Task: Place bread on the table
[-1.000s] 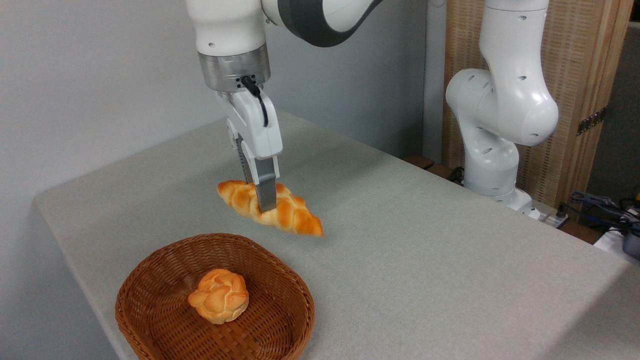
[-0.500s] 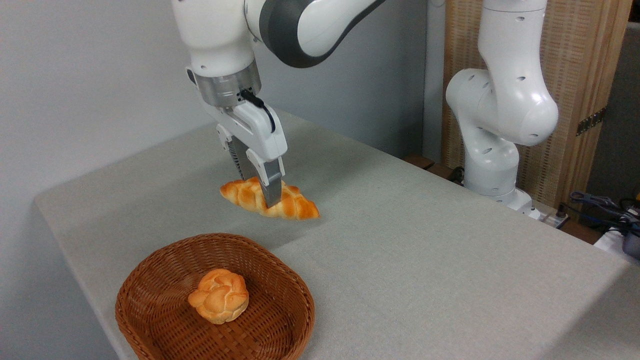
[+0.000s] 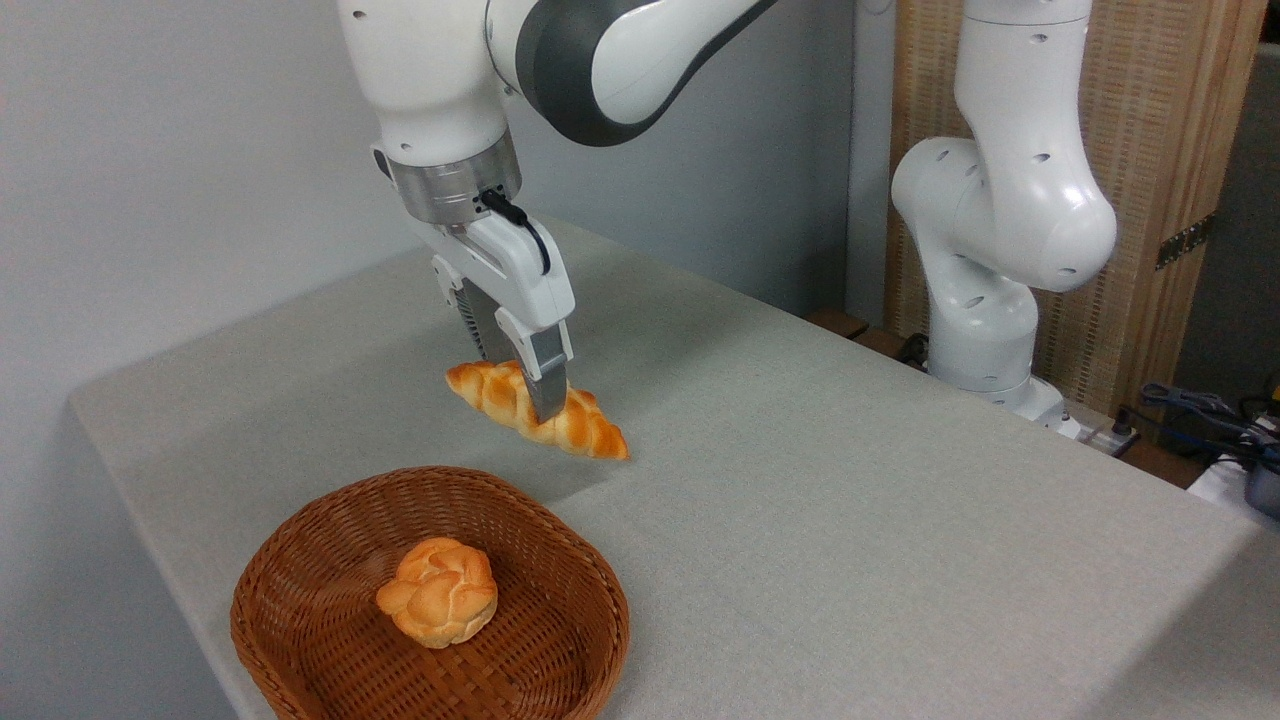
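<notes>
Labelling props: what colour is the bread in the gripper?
Golden-orange with paler creases, braided loaf; fixed camera.

no readable text, no labels, no brand marks, no numbers anywhere

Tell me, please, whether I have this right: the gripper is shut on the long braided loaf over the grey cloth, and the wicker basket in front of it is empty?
Not quite. The camera view shows that the basket is not empty: a small round knotted bun lies inside it. The rest holds: the gripper is shut on the long braided loaf over the grey cloth of the table.
</notes>
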You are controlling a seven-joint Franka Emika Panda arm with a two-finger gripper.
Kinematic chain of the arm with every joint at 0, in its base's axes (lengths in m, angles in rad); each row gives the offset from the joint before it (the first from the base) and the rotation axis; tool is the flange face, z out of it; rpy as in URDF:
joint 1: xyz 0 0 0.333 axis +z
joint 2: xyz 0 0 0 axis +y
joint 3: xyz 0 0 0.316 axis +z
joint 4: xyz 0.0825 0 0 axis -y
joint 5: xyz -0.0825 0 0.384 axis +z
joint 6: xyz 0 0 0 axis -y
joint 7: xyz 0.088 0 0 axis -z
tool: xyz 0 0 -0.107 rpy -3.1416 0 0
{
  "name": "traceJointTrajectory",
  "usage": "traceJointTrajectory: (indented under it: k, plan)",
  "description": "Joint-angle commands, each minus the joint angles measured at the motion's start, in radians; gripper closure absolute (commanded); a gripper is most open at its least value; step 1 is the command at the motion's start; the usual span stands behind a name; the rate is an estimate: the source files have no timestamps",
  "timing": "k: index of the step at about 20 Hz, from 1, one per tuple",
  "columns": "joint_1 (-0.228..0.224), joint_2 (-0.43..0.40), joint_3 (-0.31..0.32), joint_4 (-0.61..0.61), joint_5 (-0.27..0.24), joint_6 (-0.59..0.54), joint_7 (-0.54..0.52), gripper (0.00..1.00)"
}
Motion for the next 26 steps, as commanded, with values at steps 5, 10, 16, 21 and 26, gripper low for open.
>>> traceJointTrajectory:
  k: [5, 10, 16, 21, 26]
  plan:
    - [-0.003, -0.005, 0.001, 0.001, -0.013, -0.007, -0.003, 0.00]
    - [-0.002, -0.006, 0.001, 0.001, -0.011, 0.000, -0.003, 0.00]
    - [0.003, -0.022, 0.015, 0.010, -0.005, 0.086, 0.011, 0.00]
    - [0.012, -0.034, 0.021, 0.013, 0.064, 0.123, 0.012, 0.00]
    - [0.012, -0.039, 0.025, 0.014, 0.085, 0.123, 0.011, 0.00]
